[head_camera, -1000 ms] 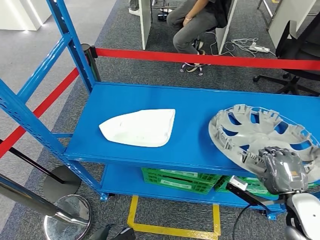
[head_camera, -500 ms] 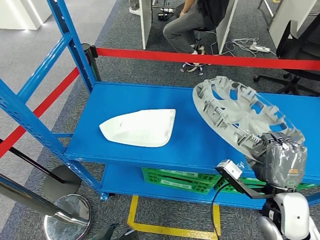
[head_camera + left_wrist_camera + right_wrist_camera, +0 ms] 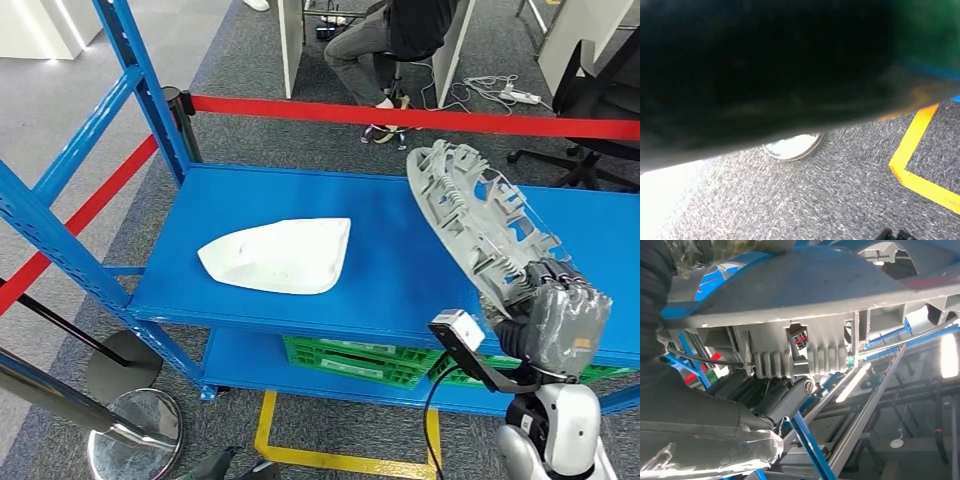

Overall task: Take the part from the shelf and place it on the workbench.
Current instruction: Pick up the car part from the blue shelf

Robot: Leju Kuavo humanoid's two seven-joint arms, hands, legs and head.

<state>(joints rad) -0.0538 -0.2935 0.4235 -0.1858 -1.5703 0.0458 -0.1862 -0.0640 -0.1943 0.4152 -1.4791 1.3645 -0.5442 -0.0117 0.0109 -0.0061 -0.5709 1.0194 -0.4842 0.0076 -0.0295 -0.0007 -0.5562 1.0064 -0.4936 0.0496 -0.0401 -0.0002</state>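
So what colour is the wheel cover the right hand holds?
Grey plastic wheel cover, clearest in head view.

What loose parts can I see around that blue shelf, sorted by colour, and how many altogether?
Grey: 1, the round spoked plastic wheel cover, held tilted above the blue metal shelf by the right hand.
White: 1, the flat moulded plastic panel lying on the shelf top.
Green: 2 plastic crates on the lower level.
Total: 4.

Tilted wheel cover (image 3: 483,222) (grey) in right hand (image 3: 562,325)
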